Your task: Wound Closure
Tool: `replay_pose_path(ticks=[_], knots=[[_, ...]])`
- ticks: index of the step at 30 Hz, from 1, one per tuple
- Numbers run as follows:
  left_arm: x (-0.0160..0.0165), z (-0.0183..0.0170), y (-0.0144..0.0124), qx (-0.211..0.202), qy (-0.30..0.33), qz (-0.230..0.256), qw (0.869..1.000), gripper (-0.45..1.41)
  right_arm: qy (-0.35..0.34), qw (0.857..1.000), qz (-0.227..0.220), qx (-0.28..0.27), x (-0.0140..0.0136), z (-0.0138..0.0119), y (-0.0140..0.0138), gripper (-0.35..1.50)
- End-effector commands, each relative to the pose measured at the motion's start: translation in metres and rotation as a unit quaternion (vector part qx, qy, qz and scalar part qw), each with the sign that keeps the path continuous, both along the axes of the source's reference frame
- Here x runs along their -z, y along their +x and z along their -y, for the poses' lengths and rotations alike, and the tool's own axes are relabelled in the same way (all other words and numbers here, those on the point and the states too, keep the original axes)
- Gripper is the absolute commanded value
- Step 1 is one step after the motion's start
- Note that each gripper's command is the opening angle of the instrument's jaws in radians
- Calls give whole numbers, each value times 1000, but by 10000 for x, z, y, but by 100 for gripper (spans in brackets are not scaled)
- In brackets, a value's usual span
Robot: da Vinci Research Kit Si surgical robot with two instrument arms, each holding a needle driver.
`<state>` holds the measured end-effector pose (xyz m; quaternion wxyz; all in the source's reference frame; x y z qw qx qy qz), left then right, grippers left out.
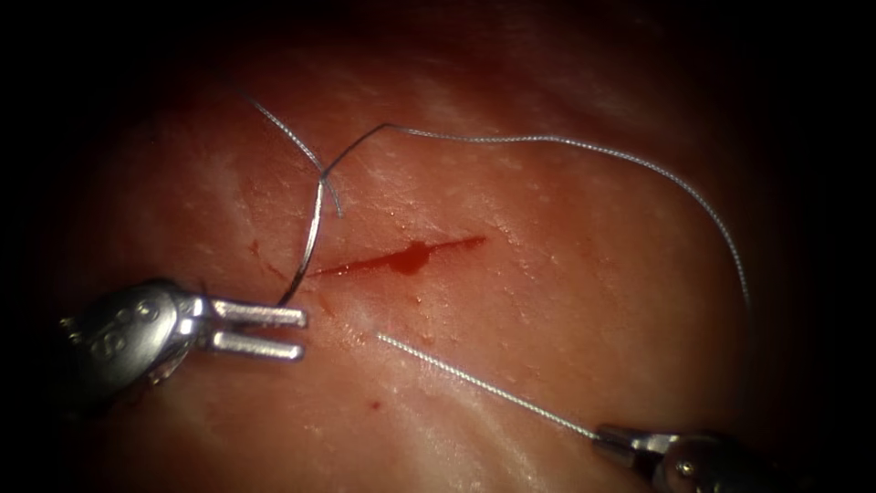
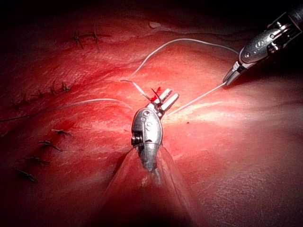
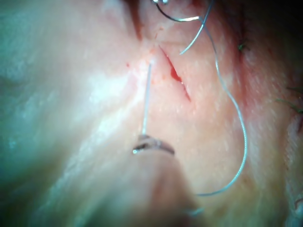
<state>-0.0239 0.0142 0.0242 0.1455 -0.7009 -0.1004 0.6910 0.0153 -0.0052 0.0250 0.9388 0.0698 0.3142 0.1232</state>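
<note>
1. The left tool (image 1: 260,330), jaws apart, holds nothing beside the needle (image 1: 308,246).
2. The curved needle stands at the cut's (image 1: 401,259) left end; whether its tip sits in the tissue (image 1: 566,301) cannot be told.
3. The right tool (image 1: 610,440) grips taut thread (image 1: 484,385) below the cut.

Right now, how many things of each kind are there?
Tools: 2 (left pincer open, holding nothing; right pincer shut on the thread)
Needle: 1 (left of the cut, unheld; in tissue or not, unclear)
Thread: 1
Cut: 1
Total: 5
</note>
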Motion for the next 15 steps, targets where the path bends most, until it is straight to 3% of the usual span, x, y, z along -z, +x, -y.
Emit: replay_pose_path(ticks=[1, 9, 10, 11, 12, 14, 15], knots=[[-6, -1, -4, -1, -3, 1, 1000, -45, 3, 1000, 2, -1, -6, 0, -4, -35], [-6, -1, -3, -1, -3, 1, 1000, -45, 26, 1000, 15, 3, -6, 6, -25, -35], [-6, -1, -2, -1, -3, 1, 1000, -45, 22, 1000, 8, -3, -5, 4, -25, -10], [-6, -1, -2, -1, -3, 1, 1000, -45, 15, 1000, -4, -18, -3, 0, -25, 41], [-5, -1, -1, -1, -3, 1, 1000, -45, 8, 999, -15, -29, 0, -3, -24, 73], [-5, 0, 1, -3, -3, 1, 1000, -45, -10, 998, -38, -57, 7, -10, -20, 120], [-5, 0, 2, -2, -3, 0, 1000, -45, -13, 996, -49, -70, 11, -13, -17, 128]])
